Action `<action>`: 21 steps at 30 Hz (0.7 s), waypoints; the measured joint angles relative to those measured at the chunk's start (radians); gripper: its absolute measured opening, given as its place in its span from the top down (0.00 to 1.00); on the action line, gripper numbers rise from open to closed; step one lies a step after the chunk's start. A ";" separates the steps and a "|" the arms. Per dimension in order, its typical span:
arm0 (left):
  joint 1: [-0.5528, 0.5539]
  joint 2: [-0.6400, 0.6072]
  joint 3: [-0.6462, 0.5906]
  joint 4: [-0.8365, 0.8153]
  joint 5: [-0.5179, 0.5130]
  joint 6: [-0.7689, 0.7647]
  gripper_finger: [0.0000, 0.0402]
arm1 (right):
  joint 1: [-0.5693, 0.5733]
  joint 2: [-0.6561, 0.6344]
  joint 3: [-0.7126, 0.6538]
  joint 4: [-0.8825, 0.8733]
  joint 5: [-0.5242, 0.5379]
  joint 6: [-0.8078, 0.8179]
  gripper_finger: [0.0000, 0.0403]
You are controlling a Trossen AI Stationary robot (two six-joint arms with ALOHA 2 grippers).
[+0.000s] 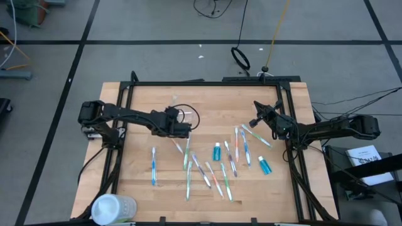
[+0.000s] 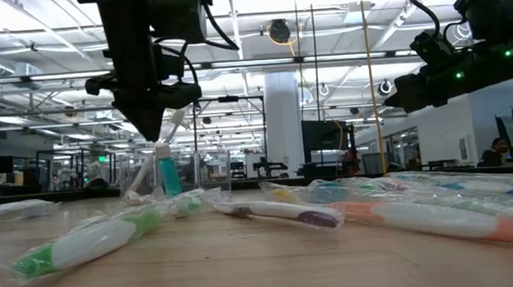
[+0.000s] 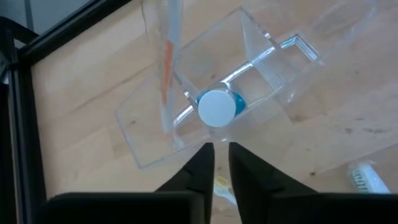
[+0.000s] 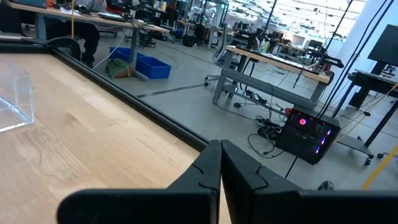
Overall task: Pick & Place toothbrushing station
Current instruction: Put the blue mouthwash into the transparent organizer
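The left gripper [image 3: 216, 163] hangs just above the clear holder [image 3: 261, 68], a hard, glassy, boxy tray with thin dividers, lying near the table's [image 1: 144, 201] far edge. Its fingers stand nearly together with a slim gap, nothing visibly between them. Directly ahead of the tips, a teal tube [image 3: 217, 107] stands upright in a compartment, white cap up; a wrapped brush [image 3: 166, 68] leans in the next one. Loose brushes [image 1: 213, 172], slim and glossy, lie on the bare wood nearer the front than the holder, their long axes mostly front to back, roughly between both arms. The right gripper [image 4: 221, 163] is closed and empty, at the holder's right.
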 joint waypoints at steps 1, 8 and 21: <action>0.000 0.000 0.000 0.000 0.000 -0.003 0.91 | 0.000 0.000 0.000 0.000 0.000 0.000 1.00; 0.002 0.000 0.000 0.017 0.005 -0.016 0.98 | 0.000 0.000 0.000 0.000 0.000 0.000 1.00; 0.019 0.000 0.000 0.022 0.023 -0.038 0.99 | 0.000 0.000 0.000 0.000 -0.001 0.001 1.00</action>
